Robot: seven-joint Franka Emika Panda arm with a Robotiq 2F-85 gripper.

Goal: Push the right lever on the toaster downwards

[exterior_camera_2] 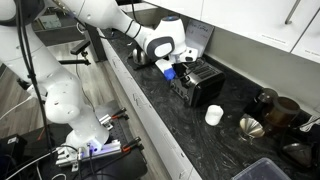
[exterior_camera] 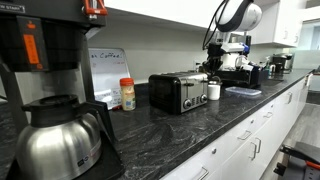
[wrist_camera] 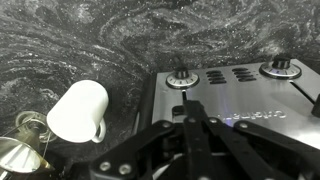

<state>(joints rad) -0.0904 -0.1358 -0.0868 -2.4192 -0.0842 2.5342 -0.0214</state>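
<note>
The toaster (exterior_camera: 178, 92), chrome-sided with black ends, stands on the dark marble counter in both exterior views (exterior_camera_2: 203, 84). In the wrist view its chrome front (wrist_camera: 250, 100) shows two knobs (wrist_camera: 181, 78), (wrist_camera: 279, 68) and a black lever (wrist_camera: 316, 102) at the right edge. My gripper (wrist_camera: 190, 108) is shut, with its fingers pressed together over the toaster front just below one knob. The lever by the fingers is partly hidden. In the exterior views the gripper (exterior_camera: 212, 66) (exterior_camera_2: 178, 68) hangs at the toaster's end. A white mug (wrist_camera: 78, 110) stands beside the toaster.
A big black coffee maker with a steel carafe (exterior_camera: 55, 125) stands at the near end. A red-lidded jar (exterior_camera: 127, 94) is by the wall. A clear plastic container (exterior_camera: 243, 91) and dark appliances (exterior_camera: 255, 70) lie beyond the mug. A metal funnel (exterior_camera_2: 251, 126) stands past the mug.
</note>
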